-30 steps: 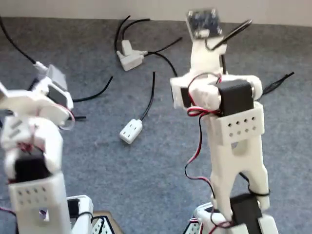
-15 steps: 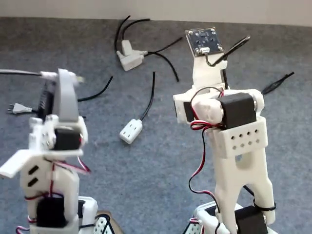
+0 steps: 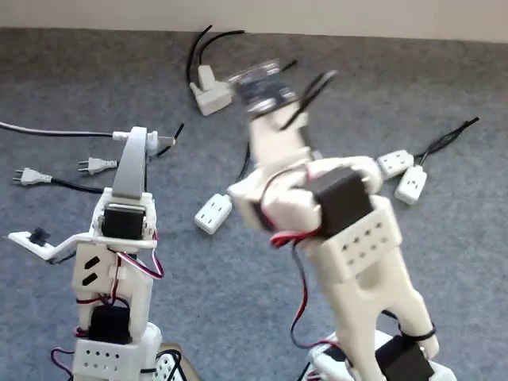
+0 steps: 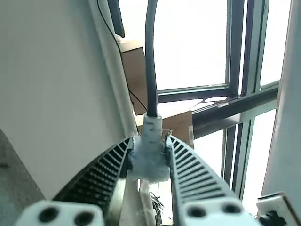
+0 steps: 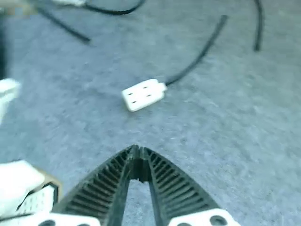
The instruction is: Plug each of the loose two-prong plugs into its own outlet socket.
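Grey carpet (image 3: 444,71) covers the whole work surface, cords sprawled across it, and the action is up at the left gripper (image 4: 149,143). Its ribbed jaws are clamped on the white body of a two-prong plug (image 4: 150,160), and the black cable (image 4: 151,56) runs straight out beyond it with a window behind. That arm is raised well off the carpet. The right gripper (image 5: 139,153) hangs above the carpet pinched fully together with nothing in it, facing a white outlet socket (image 5: 143,93) that lies flat and well apart from it. From the high view, likely the same socket (image 3: 213,213) sits mid-carpet between the arms. Another loose plug (image 3: 96,165) and one more (image 3: 30,176) lie over on the left arm's side. These plugs look light, hard-shelled and smooth. They are best gripped across the flat sides of the body, as here, because the stiff cord will probably tug and twist them. The socket looks light too and may skid when pushed.
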### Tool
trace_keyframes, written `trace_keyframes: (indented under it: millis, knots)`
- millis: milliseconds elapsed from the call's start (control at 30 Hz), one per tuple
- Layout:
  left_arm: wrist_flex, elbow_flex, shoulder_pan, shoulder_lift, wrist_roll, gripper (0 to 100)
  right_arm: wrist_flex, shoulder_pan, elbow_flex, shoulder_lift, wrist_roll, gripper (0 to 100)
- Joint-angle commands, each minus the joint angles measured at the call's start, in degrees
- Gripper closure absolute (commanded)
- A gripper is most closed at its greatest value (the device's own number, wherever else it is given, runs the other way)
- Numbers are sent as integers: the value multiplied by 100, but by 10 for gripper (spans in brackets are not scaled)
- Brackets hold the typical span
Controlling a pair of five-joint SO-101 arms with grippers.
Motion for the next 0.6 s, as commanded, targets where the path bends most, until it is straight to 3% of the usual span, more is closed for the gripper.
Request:
trace_keyframes:
  millis: [0, 567]
  knots:
    - [-229, 22, -22, -40, 325, 993, 180, -505, 22, -75, 70, 991]
    - [-193, 31, 629, -40, 308, 993, -207, -523, -664, 497, 62, 991]
